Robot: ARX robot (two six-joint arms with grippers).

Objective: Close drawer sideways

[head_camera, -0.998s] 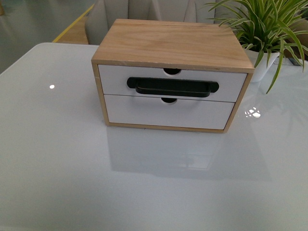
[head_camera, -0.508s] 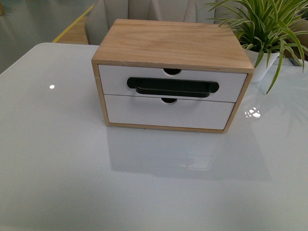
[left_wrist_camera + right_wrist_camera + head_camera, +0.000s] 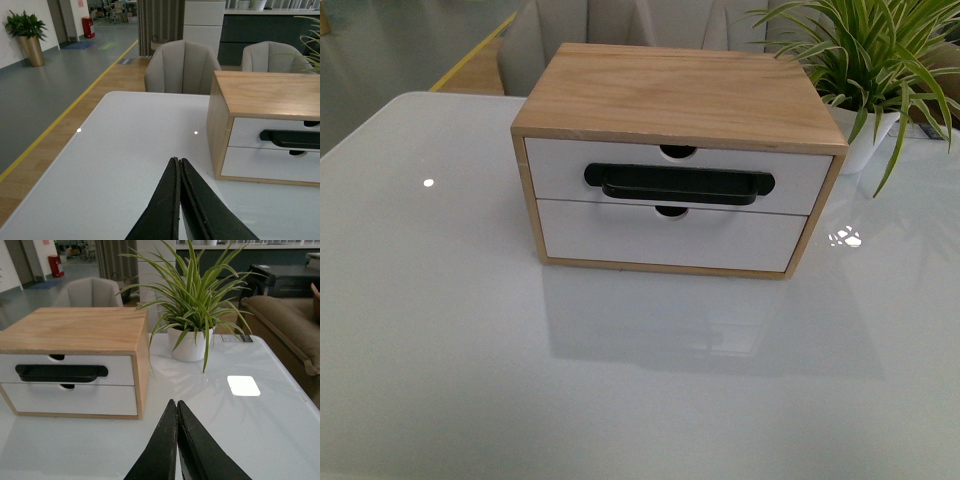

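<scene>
The drawer (image 3: 560, 166) is the upper one in a light-wood cabinet (image 3: 675, 88) in the middle of the white table (image 3: 620, 390). It has a white front, a long black bar handle (image 3: 678, 183) and a semicircular notch at its top edge. Its front sits level with the cabinet's frame. Neither arm shows in the front view. My left gripper (image 3: 178, 161) is shut with nothing in it, above the table to the left of the cabinet, and sees the drawer (image 3: 245, 134). My right gripper (image 3: 175, 403) is shut and empty, off the cabinet's right corner, and sees the drawer (image 3: 120, 367).
Below it is a second white-fronted drawer (image 3: 660, 238) without a handle. A potted spider plant (image 3: 865, 60) in a white pot (image 3: 190, 345) stands at the back right, close to the cabinet. Grey chairs (image 3: 182, 67) stand behind the table. A sofa (image 3: 285, 330) lies to the right.
The front view has slid down by a few pixels. The cabinet and its drawers look the same.
</scene>
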